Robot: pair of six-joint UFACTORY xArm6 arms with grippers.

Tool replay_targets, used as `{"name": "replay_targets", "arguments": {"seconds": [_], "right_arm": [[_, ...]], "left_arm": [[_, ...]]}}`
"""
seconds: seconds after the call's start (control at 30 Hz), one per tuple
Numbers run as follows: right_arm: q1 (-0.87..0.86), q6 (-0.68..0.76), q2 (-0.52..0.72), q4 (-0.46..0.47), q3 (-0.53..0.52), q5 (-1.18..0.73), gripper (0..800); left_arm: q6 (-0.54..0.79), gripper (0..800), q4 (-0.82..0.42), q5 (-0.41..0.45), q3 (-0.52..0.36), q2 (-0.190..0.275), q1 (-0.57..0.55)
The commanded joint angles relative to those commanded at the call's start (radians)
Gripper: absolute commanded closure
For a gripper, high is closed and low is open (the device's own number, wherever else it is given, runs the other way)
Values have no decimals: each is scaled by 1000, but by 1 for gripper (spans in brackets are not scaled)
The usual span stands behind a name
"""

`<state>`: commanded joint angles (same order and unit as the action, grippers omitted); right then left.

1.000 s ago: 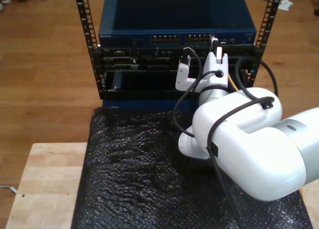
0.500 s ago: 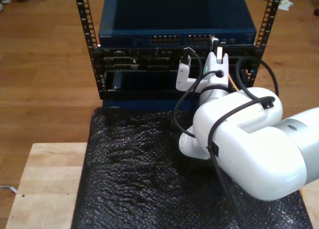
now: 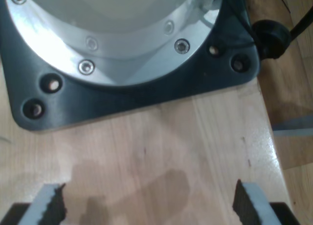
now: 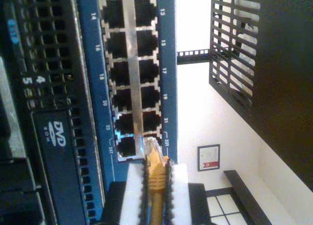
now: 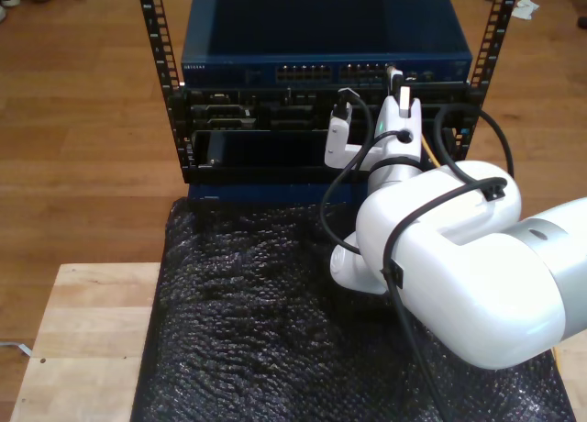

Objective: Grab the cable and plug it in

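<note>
My second gripper (image 4: 156,178) is shut on the yellow-orange cable (image 4: 155,172), just behind its clear plug (image 4: 149,147). The plug tip sits right at the highest-numbered end of the blue switch's port block (image 4: 129,73), by the ports marked 23 and 24; I cannot tell whether it is inside a port. In the exterior view my second gripper (image 5: 397,81) is at the switch's (image 5: 326,37) front, toward that view's right, and a stretch of cable (image 5: 426,152) trails back beside the arm. My first gripper (image 3: 149,205) is open over bare wood (image 3: 146,151), its fingertips (image 3: 53,205) wide apart.
The switch sits in a black rack (image 5: 156,64) on the wooden floor. Black bubble wrap (image 5: 248,321) covers the wooden table (image 5: 83,339) in front of it. A dark robot base plate (image 3: 122,95) lies just ahead of my first gripper. Thick black arm cables (image 5: 326,202) loop beside the white arm.
</note>
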<state>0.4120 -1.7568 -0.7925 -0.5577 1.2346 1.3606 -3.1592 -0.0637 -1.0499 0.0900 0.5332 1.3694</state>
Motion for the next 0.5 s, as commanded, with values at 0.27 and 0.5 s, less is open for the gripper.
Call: {"name": "replay_targets", "arguments": {"seconds": [0.27, 0.5], "right_arm": [[3, -2, 2, 0, 0, 11, 800], [3, -2, 2, 0, 2, 9, 800]], "left_arm": [[0, 0, 0, 0, -2, 0, 0], [0, 0, 0, 0, 0, 0, 0]]}}
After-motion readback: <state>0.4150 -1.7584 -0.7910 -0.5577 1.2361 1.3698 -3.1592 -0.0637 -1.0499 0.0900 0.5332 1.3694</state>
